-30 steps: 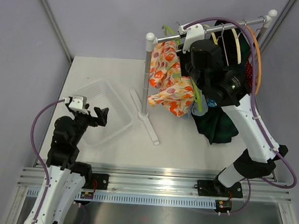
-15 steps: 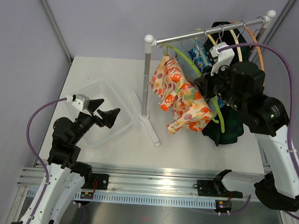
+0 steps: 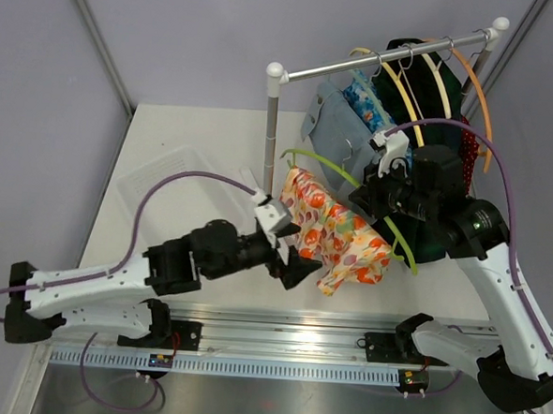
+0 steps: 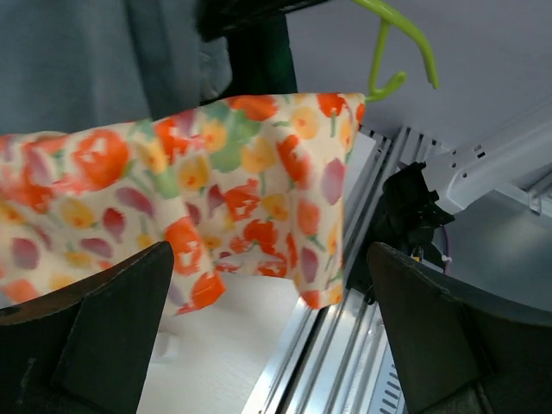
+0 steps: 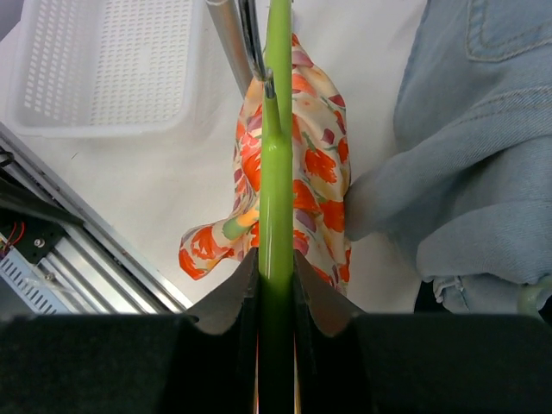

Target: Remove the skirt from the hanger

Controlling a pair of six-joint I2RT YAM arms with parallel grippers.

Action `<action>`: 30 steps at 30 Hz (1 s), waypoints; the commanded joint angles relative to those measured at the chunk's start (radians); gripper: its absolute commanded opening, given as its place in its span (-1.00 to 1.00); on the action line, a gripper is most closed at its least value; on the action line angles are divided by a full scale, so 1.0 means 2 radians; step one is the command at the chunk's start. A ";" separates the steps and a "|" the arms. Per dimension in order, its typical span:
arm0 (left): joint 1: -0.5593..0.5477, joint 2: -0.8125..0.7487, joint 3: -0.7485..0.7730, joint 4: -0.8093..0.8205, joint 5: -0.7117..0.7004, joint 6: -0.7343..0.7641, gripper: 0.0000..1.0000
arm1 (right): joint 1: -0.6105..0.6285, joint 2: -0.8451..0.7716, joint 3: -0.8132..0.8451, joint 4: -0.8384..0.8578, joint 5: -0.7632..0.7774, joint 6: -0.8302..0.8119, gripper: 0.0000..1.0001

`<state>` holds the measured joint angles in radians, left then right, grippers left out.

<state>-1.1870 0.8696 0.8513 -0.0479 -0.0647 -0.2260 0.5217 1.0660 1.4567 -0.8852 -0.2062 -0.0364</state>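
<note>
The white table (image 3: 206, 132) carries a clear plastic basket (image 3: 161, 176) with perforated walls on its left side, towards the far edge. Just right of the basket, near the table's middle, stands the clothes rack's metal post (image 3: 273, 132) on a flat foot bar (image 3: 250, 179).

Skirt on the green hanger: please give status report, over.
Right gripper shut on green hanger. Left gripper open, facing skirt, not gripping. Skirt not yet off hanger. Denim garment close beside it.
</note>
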 commanded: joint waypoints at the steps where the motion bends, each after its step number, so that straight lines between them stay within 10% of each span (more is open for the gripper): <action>1: -0.067 0.114 0.089 0.005 -0.133 -0.019 0.98 | -0.009 -0.028 0.002 0.065 -0.033 0.013 -1.00; 9: -0.112 0.283 0.186 -0.001 -0.246 -0.036 0.90 | -0.025 -0.052 -0.023 0.073 -0.049 0.015 -1.00; 12: -0.111 0.308 0.199 -0.007 -0.251 -0.030 0.55 | -0.028 -0.057 -0.025 0.071 -0.049 0.028 -1.00; 17: -0.111 0.291 0.194 -0.011 -0.244 -0.022 -1.00 | -0.031 -0.058 -0.036 0.073 -0.030 0.021 -1.00; 30: -0.111 0.017 0.177 -0.128 -0.192 0.037 -1.00 | -0.038 -0.047 -0.110 0.106 0.063 -0.076 -1.00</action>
<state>-1.4086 1.0187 1.1793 -0.2710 -0.4160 -0.1986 0.4641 0.9756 1.2407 -0.7826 -0.1600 -0.1318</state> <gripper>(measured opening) 0.009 0.216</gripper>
